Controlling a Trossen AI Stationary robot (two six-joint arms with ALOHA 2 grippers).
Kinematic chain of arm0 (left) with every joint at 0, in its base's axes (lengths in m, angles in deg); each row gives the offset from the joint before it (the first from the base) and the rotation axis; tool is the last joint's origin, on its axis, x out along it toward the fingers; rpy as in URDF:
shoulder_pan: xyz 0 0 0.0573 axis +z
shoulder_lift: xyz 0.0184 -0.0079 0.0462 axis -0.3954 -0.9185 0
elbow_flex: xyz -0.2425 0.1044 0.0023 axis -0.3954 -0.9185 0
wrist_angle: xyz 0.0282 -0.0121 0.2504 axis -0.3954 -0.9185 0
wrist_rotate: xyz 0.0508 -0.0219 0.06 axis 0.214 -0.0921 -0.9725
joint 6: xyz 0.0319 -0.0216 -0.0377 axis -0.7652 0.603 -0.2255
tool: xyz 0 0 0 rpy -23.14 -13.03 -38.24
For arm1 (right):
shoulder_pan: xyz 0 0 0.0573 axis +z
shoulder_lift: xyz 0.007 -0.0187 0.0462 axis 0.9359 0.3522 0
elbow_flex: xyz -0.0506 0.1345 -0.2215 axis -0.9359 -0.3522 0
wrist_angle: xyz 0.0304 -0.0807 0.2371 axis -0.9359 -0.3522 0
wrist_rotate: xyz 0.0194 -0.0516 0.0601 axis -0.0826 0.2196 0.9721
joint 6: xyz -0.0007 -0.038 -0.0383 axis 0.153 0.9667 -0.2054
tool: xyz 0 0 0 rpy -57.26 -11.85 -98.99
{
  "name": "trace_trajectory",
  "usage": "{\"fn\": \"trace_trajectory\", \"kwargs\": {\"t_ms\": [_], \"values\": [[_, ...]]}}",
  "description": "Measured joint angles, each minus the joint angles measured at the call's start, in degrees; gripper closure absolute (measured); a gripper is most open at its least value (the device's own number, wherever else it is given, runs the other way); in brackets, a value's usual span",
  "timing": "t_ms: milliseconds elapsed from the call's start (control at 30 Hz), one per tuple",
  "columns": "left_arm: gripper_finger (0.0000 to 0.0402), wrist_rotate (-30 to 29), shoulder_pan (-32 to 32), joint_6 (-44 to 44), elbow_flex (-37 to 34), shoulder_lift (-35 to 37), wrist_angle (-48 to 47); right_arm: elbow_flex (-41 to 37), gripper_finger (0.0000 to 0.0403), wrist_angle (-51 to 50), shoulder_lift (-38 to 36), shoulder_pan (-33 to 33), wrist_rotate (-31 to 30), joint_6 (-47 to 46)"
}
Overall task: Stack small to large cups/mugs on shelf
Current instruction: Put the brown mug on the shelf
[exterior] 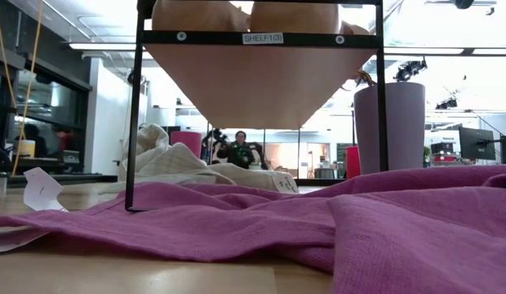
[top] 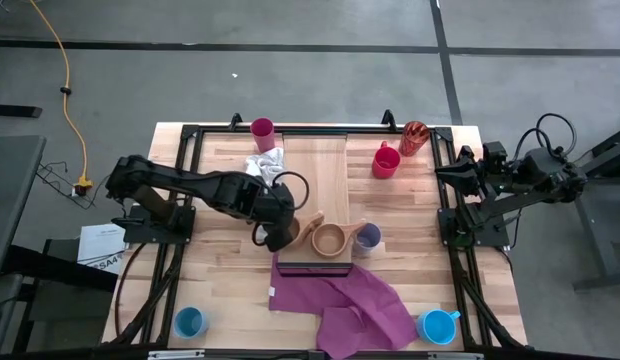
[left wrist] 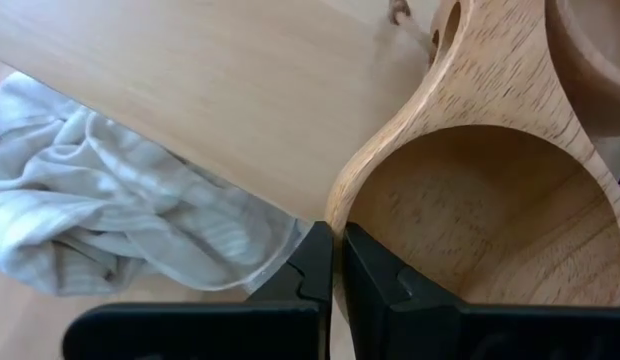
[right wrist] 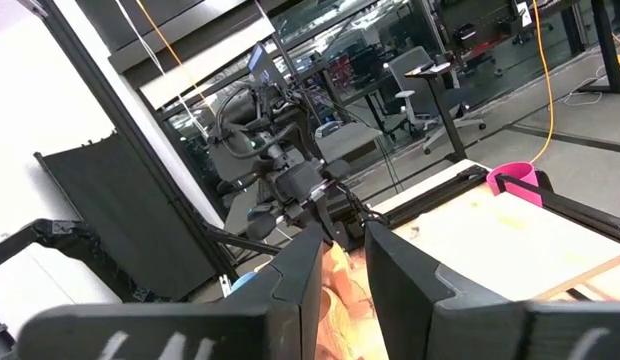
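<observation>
Two wooden cups sit on the shelf (top: 315,170), a long light plank whose long axis runs from the table's far edge toward the near edge, ending in a dark frame near the purple cloth (top: 355,300). Using the shelf as landmark: the left gripper (top: 282,236) is at its near left corner, fingers pinched shut on the rim of the tilted wooden cup (top: 308,232), one finger inside the bowl and one outside, as the left wrist view shows (left wrist: 335,270). That cup's holed handle points away from the gripper, toward the second wooden cup (top: 330,240), which lies just beside it at the shelf's near end, handle toward the lavender tumbler (top: 368,237) standing off the near right corner. A crumpled white cloth (top: 265,163) lies against the shelf's left edge, close behind the left arm, partly under the plank in the left wrist view. The magenta tumbler (top: 262,129) stands off the far left corner; the red mug (top: 386,161) and orange tumbler (top: 414,137) stand off the right edge. Two blue mugs (top: 190,322) (top: 438,326) sit well past the near end, one at each side of the purple cloth. The right gripper (top: 445,172) waits well to the right of the shelf, fingers slightly apart and holding nothing.
</observation>
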Motion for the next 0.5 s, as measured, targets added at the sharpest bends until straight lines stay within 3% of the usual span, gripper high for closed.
{"fn": "trace_trajectory", "kwargs": {"t_ms": [500], "values": [[0.0402,-1.08,0.01,-1.37,3.04,-1.29,-0.54,0.0,0.033,0.05,0.02,-0.01,0.0,0.13]]}}
